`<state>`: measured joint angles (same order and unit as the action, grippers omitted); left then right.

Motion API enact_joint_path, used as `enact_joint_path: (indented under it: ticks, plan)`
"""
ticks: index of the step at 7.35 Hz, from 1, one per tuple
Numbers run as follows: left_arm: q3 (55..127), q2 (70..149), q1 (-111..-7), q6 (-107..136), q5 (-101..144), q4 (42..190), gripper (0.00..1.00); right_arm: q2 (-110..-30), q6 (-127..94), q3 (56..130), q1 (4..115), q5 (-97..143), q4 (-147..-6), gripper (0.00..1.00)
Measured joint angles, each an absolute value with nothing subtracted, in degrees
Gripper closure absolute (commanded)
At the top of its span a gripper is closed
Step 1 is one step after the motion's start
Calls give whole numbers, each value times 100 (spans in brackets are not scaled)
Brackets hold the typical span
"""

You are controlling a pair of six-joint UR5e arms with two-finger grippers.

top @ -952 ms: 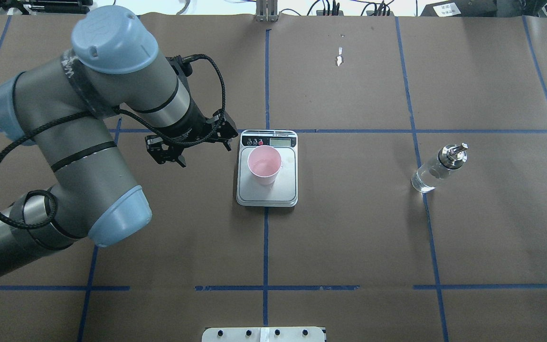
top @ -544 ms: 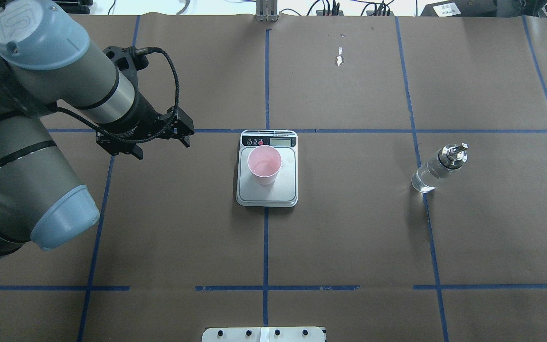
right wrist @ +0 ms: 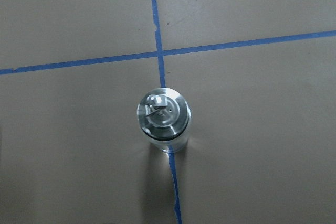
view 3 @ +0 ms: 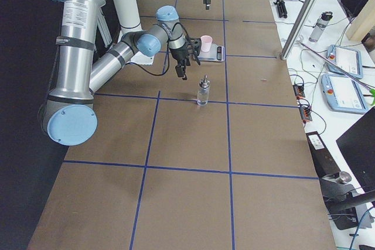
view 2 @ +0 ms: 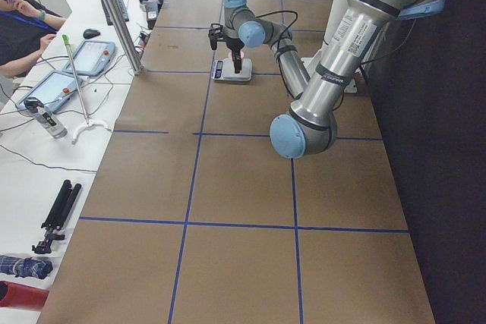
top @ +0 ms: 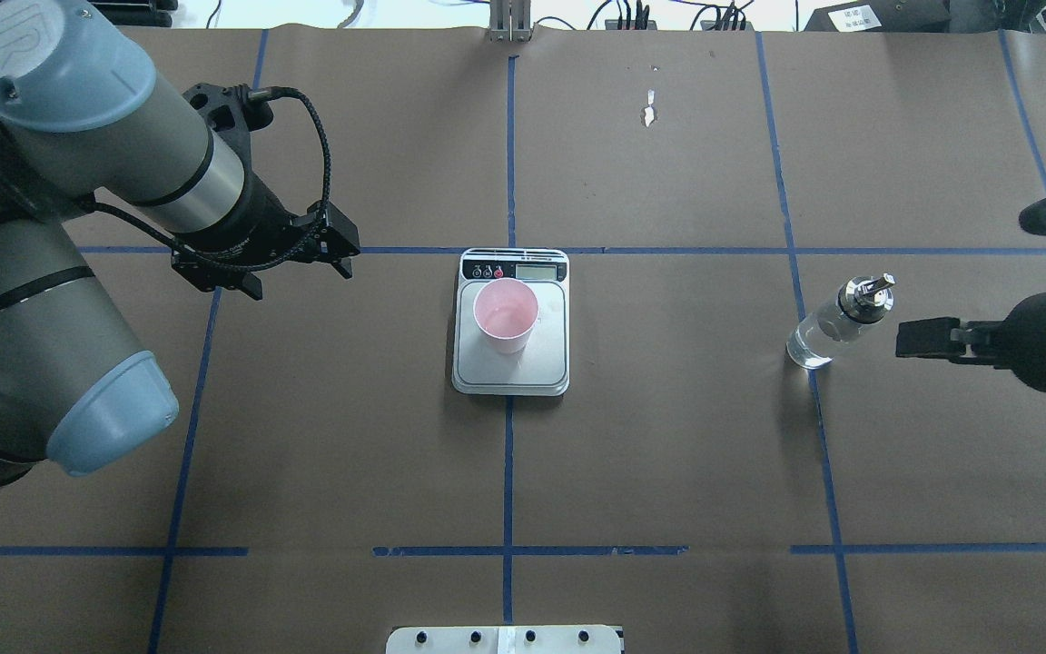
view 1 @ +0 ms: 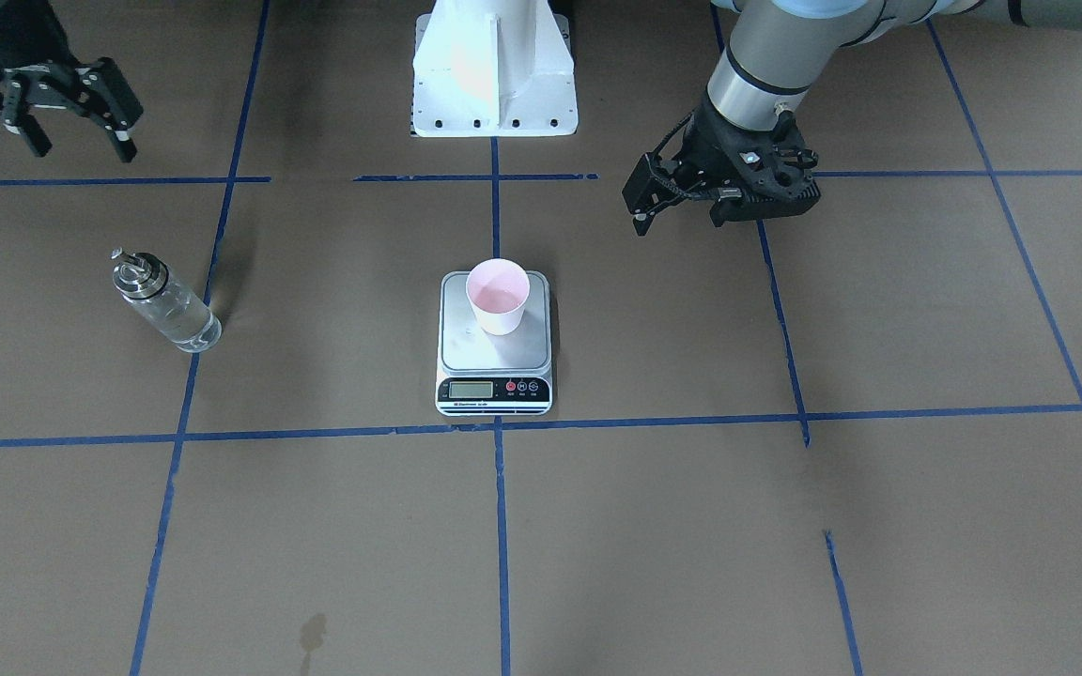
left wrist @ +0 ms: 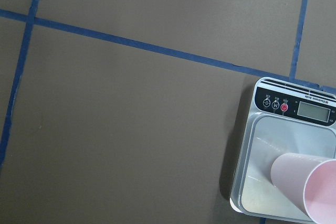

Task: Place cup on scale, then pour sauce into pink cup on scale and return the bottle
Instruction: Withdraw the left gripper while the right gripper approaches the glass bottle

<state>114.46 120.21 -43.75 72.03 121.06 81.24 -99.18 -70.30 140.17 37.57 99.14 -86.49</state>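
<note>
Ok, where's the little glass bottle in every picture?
Front-facing: bottle at left.
Overhead: bottle at right.
Exterior left: cannot make it out.
Exterior right: bottle in the middle.
Left wrist: not in it.
Right wrist: bottle at centre, from above.
Shared landmark: the blue tape line under its base.

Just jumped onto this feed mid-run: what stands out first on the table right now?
The pink cup stands upright on the scale at the centre of the table. To the robot's right, the clear bottle stands on a blue tape line, the open right gripper close by. The left gripper hangs open, empty, left of the scale.
</note>
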Motion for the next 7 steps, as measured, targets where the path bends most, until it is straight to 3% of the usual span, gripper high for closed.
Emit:
enact_joint_path:
  ticks: [3,7]
  plan:
    - [11789,11464,-4500,6283,12095,8137,0,-10101,-7391,14030,2568,8247,-8145,0]
    - [12195,10291,-5347,3760,12099,8152,0,-10663,-7094,13663,2438,7698,-6748,0]
